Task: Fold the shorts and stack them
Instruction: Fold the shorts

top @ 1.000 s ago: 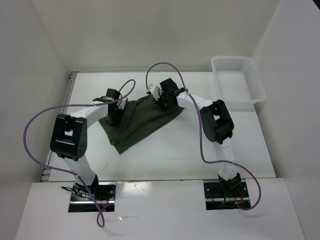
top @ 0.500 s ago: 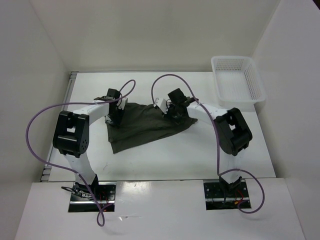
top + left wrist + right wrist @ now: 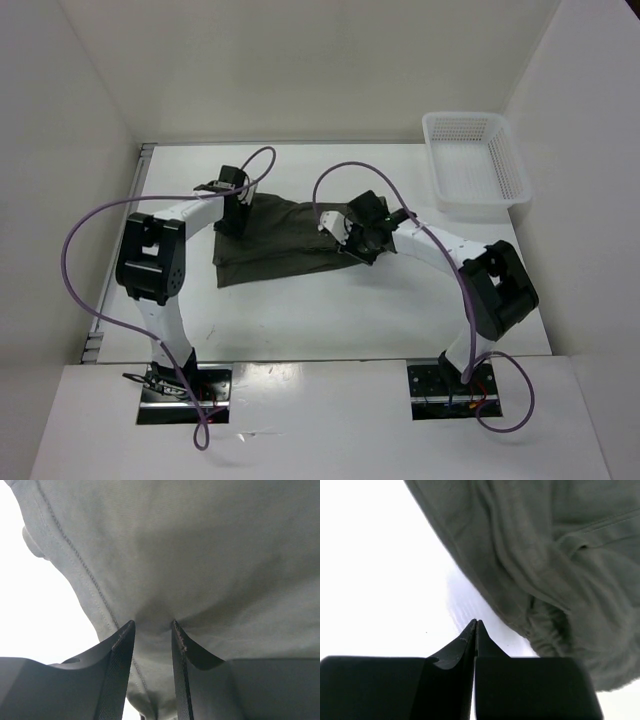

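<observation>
The dark olive-green shorts (image 3: 275, 240) lie flattened and wrinkled on the white table, between the two arms. My left gripper (image 3: 237, 214) is at their far left corner. In the left wrist view its fingers (image 3: 152, 625) stand a little apart over the shorts (image 3: 200, 555) with nothing pinched between them. My right gripper (image 3: 352, 240) is at the shorts' right edge. In the right wrist view its fingers (image 3: 476, 622) are pressed together with nothing between them, over bare table, and the gathered waistband of the shorts (image 3: 560, 565) lies just ahead to the right.
A white plastic mesh basket (image 3: 480, 203) stands at the far right of the table (image 3: 350, 310). White walls close in the left, back and right sides. Purple cables loop over both arms.
My right gripper has moved right and nearer, and the shorts' right side has spread out flatter and wider. My left gripper has shifted slightly farther back, still at the left corner.
</observation>
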You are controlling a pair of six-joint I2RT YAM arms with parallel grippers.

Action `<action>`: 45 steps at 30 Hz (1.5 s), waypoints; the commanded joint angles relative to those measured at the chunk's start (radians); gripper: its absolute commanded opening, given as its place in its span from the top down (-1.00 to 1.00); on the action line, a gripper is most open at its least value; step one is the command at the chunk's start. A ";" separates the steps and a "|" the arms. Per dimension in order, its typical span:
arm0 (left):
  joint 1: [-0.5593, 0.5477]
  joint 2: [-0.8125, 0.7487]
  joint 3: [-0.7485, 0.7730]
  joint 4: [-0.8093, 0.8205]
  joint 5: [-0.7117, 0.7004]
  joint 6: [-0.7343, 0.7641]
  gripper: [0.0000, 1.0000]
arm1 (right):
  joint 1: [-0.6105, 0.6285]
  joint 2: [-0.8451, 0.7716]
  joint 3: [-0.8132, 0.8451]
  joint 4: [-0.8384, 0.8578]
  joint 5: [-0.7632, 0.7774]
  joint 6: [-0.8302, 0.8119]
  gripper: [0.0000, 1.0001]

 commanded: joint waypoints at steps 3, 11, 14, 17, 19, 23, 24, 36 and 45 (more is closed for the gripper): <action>-0.111 -0.120 0.056 -0.039 0.025 0.004 0.12 | -0.023 -0.074 0.144 0.070 -0.044 0.183 0.99; -0.290 -0.128 0.068 -0.120 0.130 0.004 0.07 | -0.308 0.017 0.233 0.220 -0.133 0.581 0.18; -0.330 -0.089 0.068 -0.099 0.131 0.004 0.07 | -0.333 0.046 0.243 0.253 -0.142 0.609 0.02; -0.366 -0.051 0.081 -0.076 0.111 0.004 0.04 | -0.356 0.072 0.243 0.264 -0.151 0.651 -0.18; -0.380 -0.028 0.081 -0.061 0.082 0.004 0.04 | -0.379 0.072 0.230 0.274 -0.164 0.678 -0.22; -0.403 -0.019 0.053 -0.051 0.057 0.004 0.04 | -0.391 0.072 0.171 0.274 -0.173 0.678 -0.33; -0.403 -0.019 0.038 -0.051 0.048 0.004 0.12 | -0.391 0.072 0.139 0.288 -0.173 0.678 -0.35; -0.413 -0.083 0.074 -0.093 -0.015 0.004 1.00 | -0.391 0.118 0.130 0.331 -0.173 0.707 0.93; -0.413 -0.192 0.161 -0.281 0.046 0.004 1.00 | -0.391 0.063 0.101 0.287 -0.182 0.613 1.00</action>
